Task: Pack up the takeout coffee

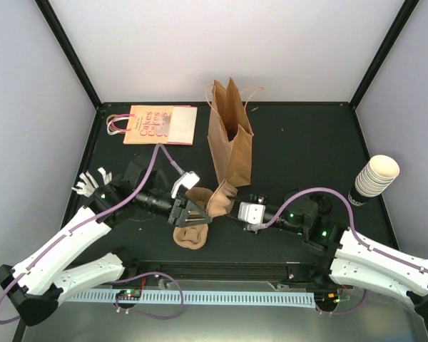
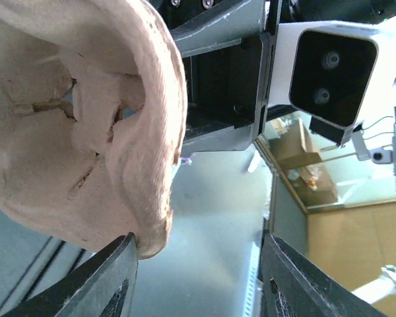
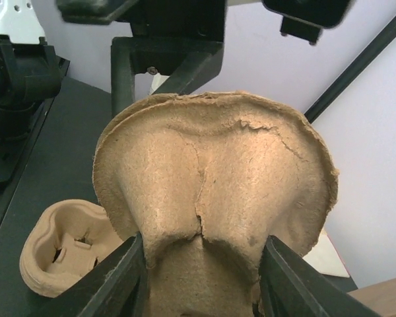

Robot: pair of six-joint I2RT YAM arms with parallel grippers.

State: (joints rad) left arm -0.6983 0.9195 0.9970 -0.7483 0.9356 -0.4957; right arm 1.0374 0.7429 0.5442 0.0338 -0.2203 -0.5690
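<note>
The takeout coffee is out of view. A brown moulded pulp cup tray stands on edge in the air, and my right gripper is shut on its lower cup part, a finger pressed against each side. From above, this tray hangs just in front of the upright brown paper bag. My left gripper is open. The tray's rim rests against the left fingertip, and the gap between the jaws holds nothing. A second pulp tray lies on the table below both grippers.
A flat bag with pink handles lies at the back left. A nested stack of lidless cream cups leans at the right edge. White sticks stand fanned out at the left. The second tray is low left of the right gripper.
</note>
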